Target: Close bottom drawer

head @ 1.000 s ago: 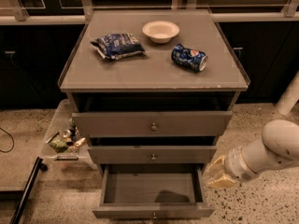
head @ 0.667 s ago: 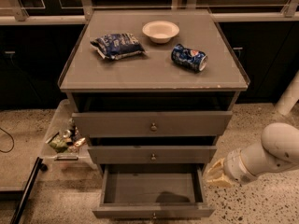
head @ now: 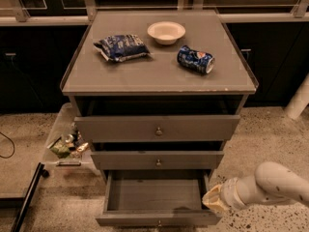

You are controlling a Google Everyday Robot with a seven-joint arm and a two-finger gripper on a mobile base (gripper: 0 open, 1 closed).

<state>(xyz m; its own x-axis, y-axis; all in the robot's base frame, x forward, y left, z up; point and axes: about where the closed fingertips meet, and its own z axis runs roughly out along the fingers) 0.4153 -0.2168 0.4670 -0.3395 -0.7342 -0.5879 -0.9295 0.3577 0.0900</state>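
My pincer (head: 215, 200) hangs low at the right of the desk (head: 159, 76), just beside the right front corner of the bottom drawer (head: 154, 196). I cannot tell whether it touches the drawer's side. My pincer is shut, and I see nothing held in it. My white arm (head: 275, 182) reaches in from the right edge, above the speckled floor (head: 260, 134).

The bottom drawer is the lowest of three and stands pulled well out toward me, its grey floor open to view. Its small round knob (head: 158, 223) sits on the front panel at the very bottom of the view. Above it are the middle drawer (head: 145, 159) and the top drawer (head: 125, 128), each front stepped a little further back than the one below.

On the desk's top lie a blue-and-white snack bag (head: 120, 47) at the left, a pale bowl (head: 166, 32) toward the back, and a blue can (head: 195, 59) on its side to the right, all well apart from my pincer.

On the floor left of the desk sits a clear bin (head: 54, 129) of small items. A black pole (head: 26, 197) slants near it, and a dark cable (head: 6, 148) loops at the left edge. A white post (head: 298, 100) stands on the right, behind my arm.
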